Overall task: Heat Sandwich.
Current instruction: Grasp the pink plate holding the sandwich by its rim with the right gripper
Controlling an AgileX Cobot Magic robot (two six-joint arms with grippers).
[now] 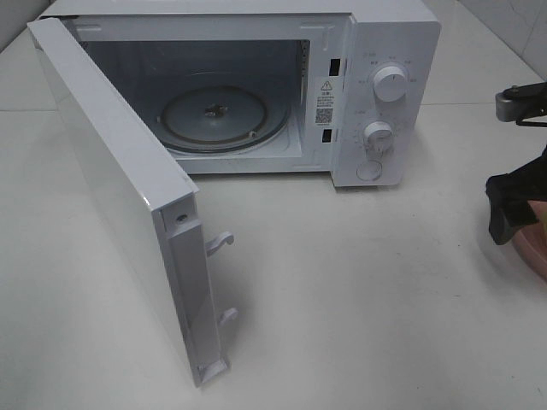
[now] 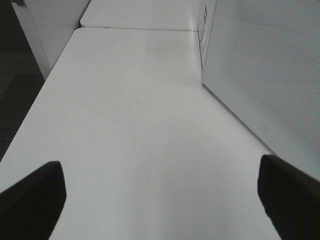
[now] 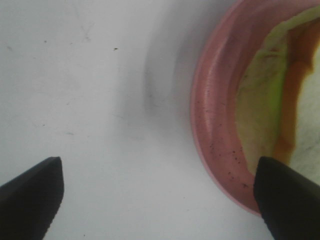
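The left pincer [image 2: 160,199] shows only as two dark fingertips [image 2: 31,200] cut off at the frame's corners. They stand wide apart with nothing between them. It is held low and nearly level over the bare white table [image 2: 125,100]. Its arm lies outside the high view. Just beside one fingertip and running on ahead of it is the perforated face of the microwave's door [image 2: 265,75], cut off by the frame edge.

The microwave [image 1: 380,51] stands well apart from the right pincer with its door swung fully open. The glass turntable [image 1: 218,120] shows inside, with something at its middle too small to make out.

The right arm [image 1: 513,205] is half cut off at the edge of the high view, a dark mass hanging down toward the table. The right pincer [image 3: 160,197] points steeply down with its jaws spread wide and holding nothing. One finger hangs over bare table, the other over the rim of the pink plate [image 3: 212,125]. Much of the plate runs out of frame on the pincer's outer side.

The sandwich [image 3: 260,105] lies in the plate, beyond that same finger and outside the gap between the jaws. It is blurred and partly cut off, a pale yellow-green piece with an orange band.
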